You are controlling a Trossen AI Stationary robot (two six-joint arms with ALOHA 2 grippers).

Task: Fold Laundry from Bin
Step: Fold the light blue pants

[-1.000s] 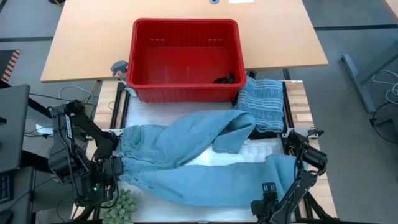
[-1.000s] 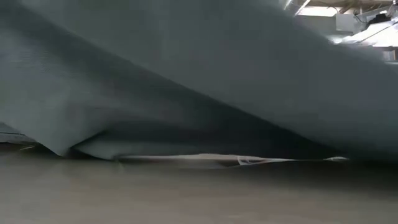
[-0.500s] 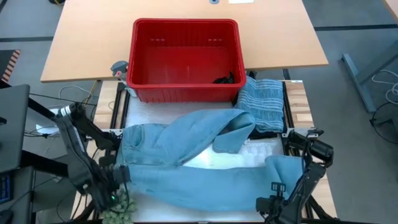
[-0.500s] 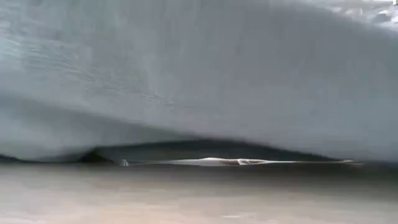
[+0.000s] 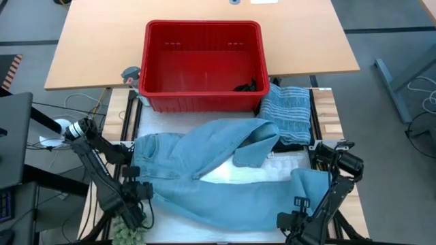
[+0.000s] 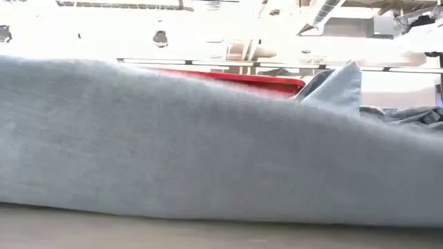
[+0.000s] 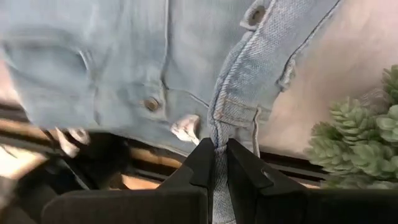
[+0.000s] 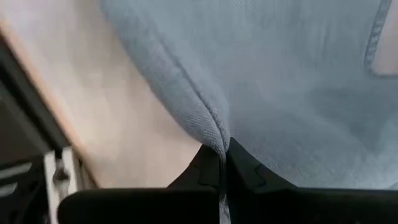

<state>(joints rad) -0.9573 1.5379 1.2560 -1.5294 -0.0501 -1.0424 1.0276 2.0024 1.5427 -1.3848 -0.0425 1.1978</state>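
1. The light blue jeans (image 5: 218,180) are lying spread across the near half of the table (image 5: 82,54), from the left side to the right side, just in front of the bin (image 5: 203,64).
2. The left gripper (image 7: 214,163) is pinching the waistband of the jeans at the near left corner; the left wrist view is showing its two fingers pressed together on the denim seam, beside a belt loop and a metal button (image 7: 150,104).
3. The right gripper (image 8: 222,163) is pinching a folded edge of one leg at the near right corner; the right wrist view is showing the fingers closed on the cloth.
4. The high view is not showing either pinch clearly, because the arms are covering it, but it is showing the whole layout.
5. The bin is standing at the far middle of the table, and only the high view is showing a small black garment (image 5: 246,86) lying in its near right corner.
6. A folded grey-blue striped cloth (image 5: 286,112) is lying just right of the bin, on top of a dark garment (image 5: 294,144).
7. A green succulent-like plant (image 5: 131,226) is lying near the left gripper; the left wrist view is showing it too.
8. The low view is showing mostly the jeans filling the picture, with the red rim of the bin behind them.
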